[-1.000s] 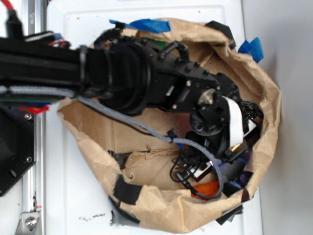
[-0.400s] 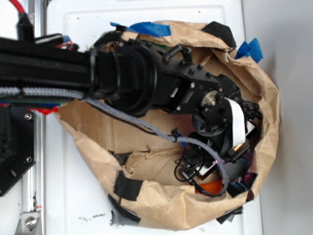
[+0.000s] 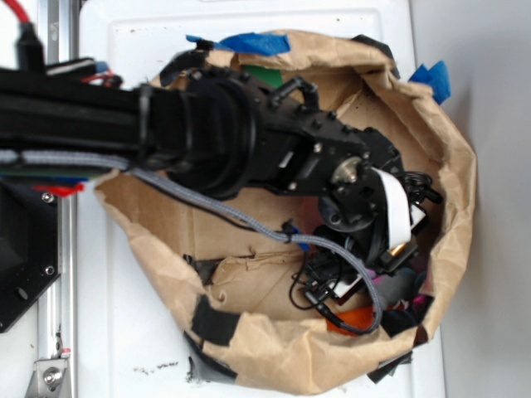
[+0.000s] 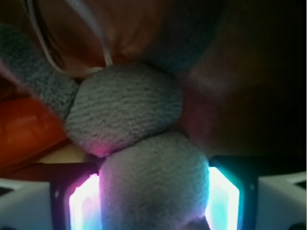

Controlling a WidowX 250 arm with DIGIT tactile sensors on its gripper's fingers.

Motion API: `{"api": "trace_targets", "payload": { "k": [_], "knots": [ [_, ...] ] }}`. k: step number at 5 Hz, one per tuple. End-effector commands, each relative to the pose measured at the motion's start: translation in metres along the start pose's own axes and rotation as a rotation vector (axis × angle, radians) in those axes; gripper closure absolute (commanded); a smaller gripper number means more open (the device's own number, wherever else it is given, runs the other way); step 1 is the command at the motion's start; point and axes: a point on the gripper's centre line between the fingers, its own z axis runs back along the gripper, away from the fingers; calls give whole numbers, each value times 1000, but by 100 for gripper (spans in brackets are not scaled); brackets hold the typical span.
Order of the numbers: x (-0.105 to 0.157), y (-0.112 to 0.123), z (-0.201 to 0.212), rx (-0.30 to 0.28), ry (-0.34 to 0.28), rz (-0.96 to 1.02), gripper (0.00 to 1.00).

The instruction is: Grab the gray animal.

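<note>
Gray animal fills the wrist view: its nearest plush lobe sits squarely between the end effector pads, which glow pink-white on the left and cyan on the right. Both pads press against the sides of that lobe, so the end effector is narrowed onto the toy with the lobe filling the gap. Just beyond, a second rounded lobe touches the first, with a pink tinge along its lower edge. A longer gray limb runs off to the upper left. A thin white string loops away from the top of the second lobe. Left of the toy, an orange handle lies just beside it. Farther back, everything is dim brown and dark.

From the exterior view, the black arm reaches from the left into a crumpled brown paper bag that rests on a white bench. The end effector points down into the bag's lower right part, where the toy is hidden under the wrist and cables. An orange bit shows near the bag's bottom edge. Blue tape and black tape patch the bag's rim.
</note>
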Motion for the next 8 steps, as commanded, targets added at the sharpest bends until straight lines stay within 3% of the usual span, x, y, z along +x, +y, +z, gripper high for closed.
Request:
{"api": "trace_targets", "payload": {
  "k": [1,2,3,4,5,6,8],
  "knots": [
    [10,-14,70,39,-50,209,100],
    [10,-21,119,22,-176,326,100],
    [13,-23,145,44,-84,595,100],
    [11,-31,162,-9,48,926,100],
    [8,-36,168,-7,104,1071,100],
    [-1,-44,173,1,134,1182,100],
    [-9,-31,175,69,141,1226,100]
  ]
}}
